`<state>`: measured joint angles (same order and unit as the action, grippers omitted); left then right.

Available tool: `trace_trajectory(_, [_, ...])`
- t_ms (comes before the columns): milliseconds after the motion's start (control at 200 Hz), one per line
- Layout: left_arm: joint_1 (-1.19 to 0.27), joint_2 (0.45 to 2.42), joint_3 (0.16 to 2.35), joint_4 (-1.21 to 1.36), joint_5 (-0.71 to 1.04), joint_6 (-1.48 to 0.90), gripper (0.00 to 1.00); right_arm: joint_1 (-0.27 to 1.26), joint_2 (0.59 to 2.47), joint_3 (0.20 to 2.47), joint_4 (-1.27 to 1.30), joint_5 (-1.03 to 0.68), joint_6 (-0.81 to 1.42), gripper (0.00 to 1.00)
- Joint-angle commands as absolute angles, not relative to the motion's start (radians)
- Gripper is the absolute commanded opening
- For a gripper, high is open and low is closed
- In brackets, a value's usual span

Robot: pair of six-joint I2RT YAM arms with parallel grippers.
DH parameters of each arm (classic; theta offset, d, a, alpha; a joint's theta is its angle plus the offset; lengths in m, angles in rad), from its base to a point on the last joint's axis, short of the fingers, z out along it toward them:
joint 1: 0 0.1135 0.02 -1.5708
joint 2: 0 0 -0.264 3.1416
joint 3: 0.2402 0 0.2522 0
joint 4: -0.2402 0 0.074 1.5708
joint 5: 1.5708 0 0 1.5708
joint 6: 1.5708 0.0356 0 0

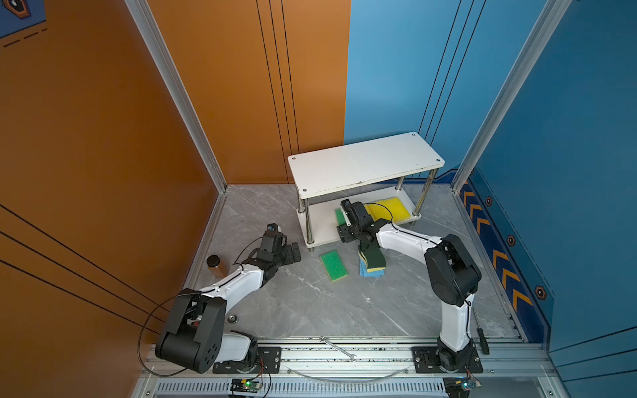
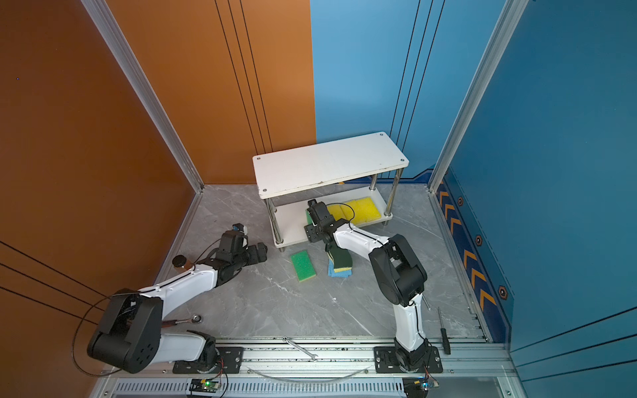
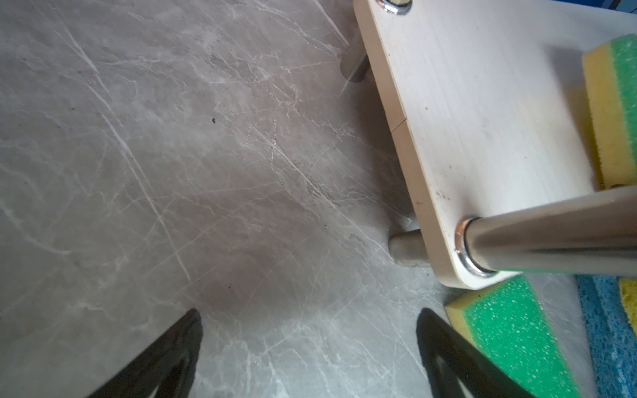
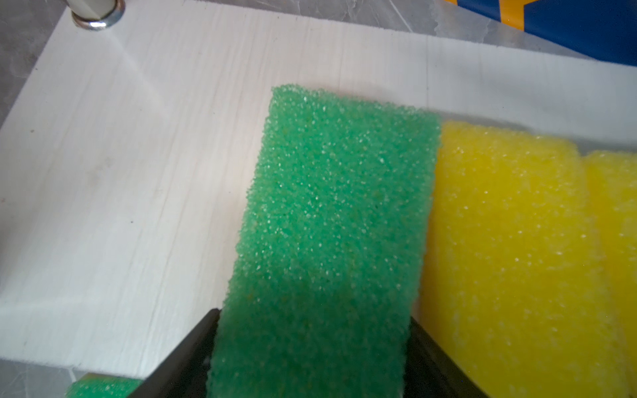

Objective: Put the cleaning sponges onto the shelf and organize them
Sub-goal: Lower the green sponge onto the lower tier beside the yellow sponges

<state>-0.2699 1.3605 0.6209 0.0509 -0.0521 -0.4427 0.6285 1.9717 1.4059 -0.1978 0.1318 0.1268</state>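
Observation:
The shelf stands at the back of the table. My right gripper reaches in over its lower board and is shut on a green-topped sponge, which lies against two yellow sponges on that board. Whether the held sponge rests on the board I cannot tell. A second green sponge lies on the table in front of the shelf. Beside it a dark-green-topped sponge sits on a blue sponge. My left gripper hovers open and empty over bare table, left of the shelf's front leg.
A brown bottle with a black cap stands by the left wall. A wrench lies on the front rail and a screwdriver at the front right. Orange and blue walls close in three sides.

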Motion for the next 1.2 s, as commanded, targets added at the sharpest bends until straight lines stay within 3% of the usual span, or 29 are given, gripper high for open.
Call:
trace_trajectory(0, [-0.281, 1.361, 0.657, 0.025, -0.066, -0.439, 0.98, 0.634, 1.965, 1.387, -0.194, 0.129, 0.121, 0.75])
trace_trajectory(756, [-0.282, 1.359, 0.646, 0.025, -0.071, -0.439, 0.98, 0.638, 1.961, 1.402, -0.196, 0.149, 0.112, 0.83])
trace_trajectory(1197, [-0.283, 1.356, 0.640, 0.025, -0.072, -0.440, 0.98, 0.636, 1.960, 1.405, -0.182, 0.134, 0.100, 0.76])
